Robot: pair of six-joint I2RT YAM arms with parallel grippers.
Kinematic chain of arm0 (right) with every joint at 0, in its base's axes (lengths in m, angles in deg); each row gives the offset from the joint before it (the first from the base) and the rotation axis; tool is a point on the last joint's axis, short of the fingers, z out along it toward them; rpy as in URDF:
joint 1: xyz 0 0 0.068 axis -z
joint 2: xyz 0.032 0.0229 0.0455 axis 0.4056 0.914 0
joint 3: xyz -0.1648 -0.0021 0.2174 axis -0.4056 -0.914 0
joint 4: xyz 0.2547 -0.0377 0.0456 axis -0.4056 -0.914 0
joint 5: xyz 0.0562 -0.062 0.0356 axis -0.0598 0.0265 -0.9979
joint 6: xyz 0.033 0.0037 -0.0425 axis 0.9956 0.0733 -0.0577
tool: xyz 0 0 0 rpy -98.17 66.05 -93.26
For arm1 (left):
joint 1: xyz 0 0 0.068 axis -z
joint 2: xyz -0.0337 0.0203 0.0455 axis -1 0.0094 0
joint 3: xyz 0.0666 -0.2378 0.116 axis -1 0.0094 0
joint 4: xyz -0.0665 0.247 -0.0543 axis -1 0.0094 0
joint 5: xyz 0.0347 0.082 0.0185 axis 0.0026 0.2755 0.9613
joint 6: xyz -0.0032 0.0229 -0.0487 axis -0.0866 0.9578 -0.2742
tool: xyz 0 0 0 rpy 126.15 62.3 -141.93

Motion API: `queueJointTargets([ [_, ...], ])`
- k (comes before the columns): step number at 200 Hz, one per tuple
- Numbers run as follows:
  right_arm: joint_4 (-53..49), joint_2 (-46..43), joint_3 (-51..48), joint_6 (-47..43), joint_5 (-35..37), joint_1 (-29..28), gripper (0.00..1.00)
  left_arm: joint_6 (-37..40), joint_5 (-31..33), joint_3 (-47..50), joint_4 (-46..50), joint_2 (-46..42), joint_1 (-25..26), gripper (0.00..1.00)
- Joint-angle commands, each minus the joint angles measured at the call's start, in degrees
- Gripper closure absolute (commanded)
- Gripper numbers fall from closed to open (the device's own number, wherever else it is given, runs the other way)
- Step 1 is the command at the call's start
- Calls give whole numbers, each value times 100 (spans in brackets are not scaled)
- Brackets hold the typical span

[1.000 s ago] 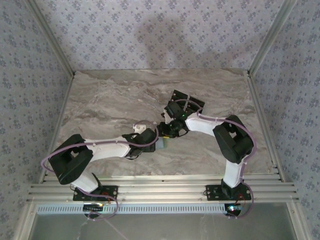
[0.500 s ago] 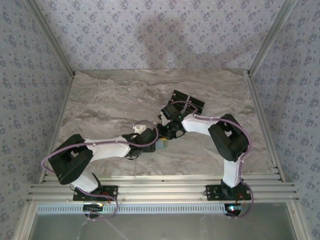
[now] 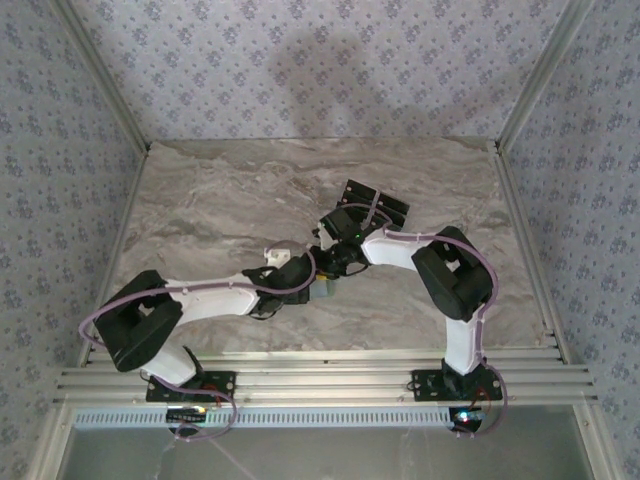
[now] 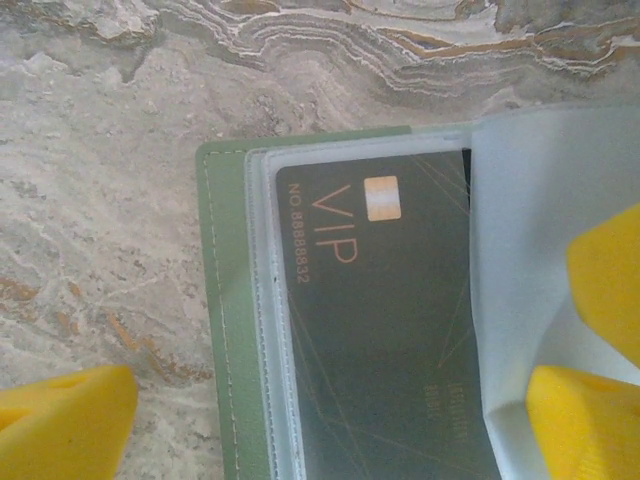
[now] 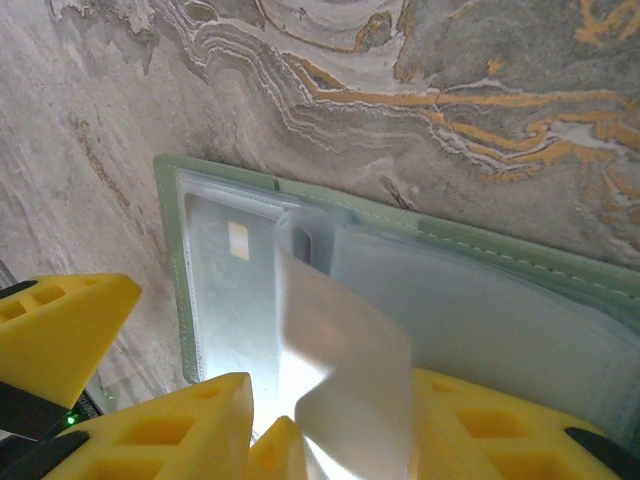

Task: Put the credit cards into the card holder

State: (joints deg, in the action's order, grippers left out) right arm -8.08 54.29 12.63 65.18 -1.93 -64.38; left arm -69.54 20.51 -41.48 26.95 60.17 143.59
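1. The card holder [image 4: 225, 330] lies open and flat on the marbled counter [image 4: 110, 220], near the counter's middle where both arms meet. Its pale green stitched edge frames clear plastic sleeves.
2. A black credit card [image 4: 390, 340] sits inside one sleeve. In the left wrist view its long axis runs from the top of the frame to the bottom, parallel to the holder's green edge.
3. The card's gold chip [image 4: 382, 198] is toward the top end. Beside it, "VIP" in large orange letters reads down the frame, with "NO 8888832" in small print alongside. The paler writing lower on the card is too faint to read.
4. The remaining credit cards [image 3: 378, 205] lie side by side in a black group farther back on the counter, with the long axis slanting from upper left to lower right in the top view.
5. The left tool [image 4: 320, 425] is spread wide and holds nothing, its yellow fingers low over the holder.
6. The right tool [image 5: 340, 445] is partly spread. A translucent sleeve flap [image 5: 340, 360] stands up between its fingers, but I cannot tell if it is pinched.
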Motion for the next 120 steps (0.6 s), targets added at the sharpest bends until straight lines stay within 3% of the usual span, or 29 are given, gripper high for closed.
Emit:
queueJointTargets([
  [1, 93, -51, -31, 154, -175, -46, 55, -162, 391, 219, 325, -652, 36, 0],
  [51, -83, -93, 199, 191, -55, -245, 55, -367, 976, 425, 1157, -1953, -76, 0],
  [120, -625, 318, 1040, 215, 450, -730, 55, -294, 608, 791, 1393, -2982, -719, 0],
])
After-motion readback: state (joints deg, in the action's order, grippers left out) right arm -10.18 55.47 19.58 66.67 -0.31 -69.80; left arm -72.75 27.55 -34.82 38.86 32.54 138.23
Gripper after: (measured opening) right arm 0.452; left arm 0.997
